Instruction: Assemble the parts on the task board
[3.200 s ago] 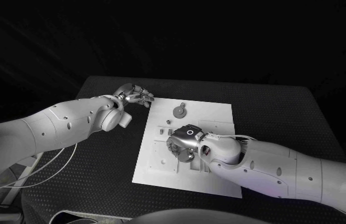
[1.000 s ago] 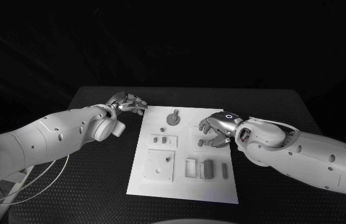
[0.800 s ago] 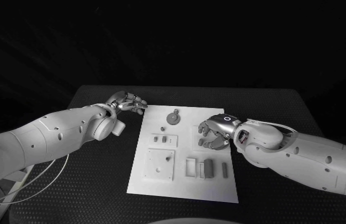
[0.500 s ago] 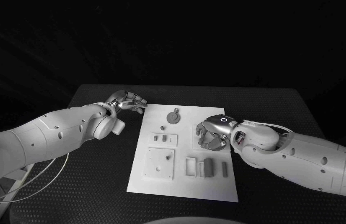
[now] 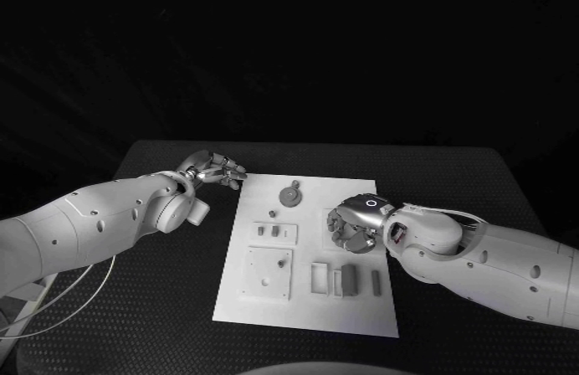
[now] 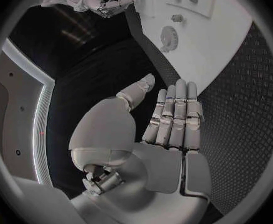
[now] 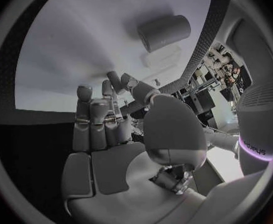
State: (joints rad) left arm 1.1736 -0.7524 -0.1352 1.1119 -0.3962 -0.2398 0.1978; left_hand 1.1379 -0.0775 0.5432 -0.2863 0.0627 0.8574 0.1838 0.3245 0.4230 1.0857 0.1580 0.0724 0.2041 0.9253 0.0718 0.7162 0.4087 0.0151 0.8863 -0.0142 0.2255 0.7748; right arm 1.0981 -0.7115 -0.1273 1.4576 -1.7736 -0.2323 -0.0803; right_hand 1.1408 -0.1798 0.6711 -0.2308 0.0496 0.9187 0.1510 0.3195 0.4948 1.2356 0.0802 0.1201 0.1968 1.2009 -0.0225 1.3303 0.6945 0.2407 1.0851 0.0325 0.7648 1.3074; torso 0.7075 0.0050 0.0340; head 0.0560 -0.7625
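Note:
The white task board [image 5: 362, 312] lies in the middle of the black table. On it I see a round grey disc [image 5: 291, 196], a small peg [image 5: 274, 216], a square plate [image 5: 261, 281], a dark block [image 5: 349, 279] and a thin bar [image 5: 376, 282]. My right hand [image 5: 354, 224] hovers over the board's right middle, fingers pointing down and apart, holding nothing. In the right wrist view the right hand [image 7: 111, 124] faces the board [image 7: 80, 50] and a grey rounded block [image 7: 164, 32]. My left hand [image 5: 215, 172] hangs off the board's far left corner; in the left wrist view the hand [image 6: 173, 119] has straight, empty fingers.
Black textured table [image 5: 145, 308] surrounds the board on all sides, with wide bare strips left and right. The left wrist view also shows the board [image 6: 229, 40], the disc [image 6: 169, 36] and my right hand [image 6: 99, 0] beyond it.
My right hand has left the board's near middle, uncovering the parts there, and over the last second has eased inward over the board's right side. The left hand has stayed put.

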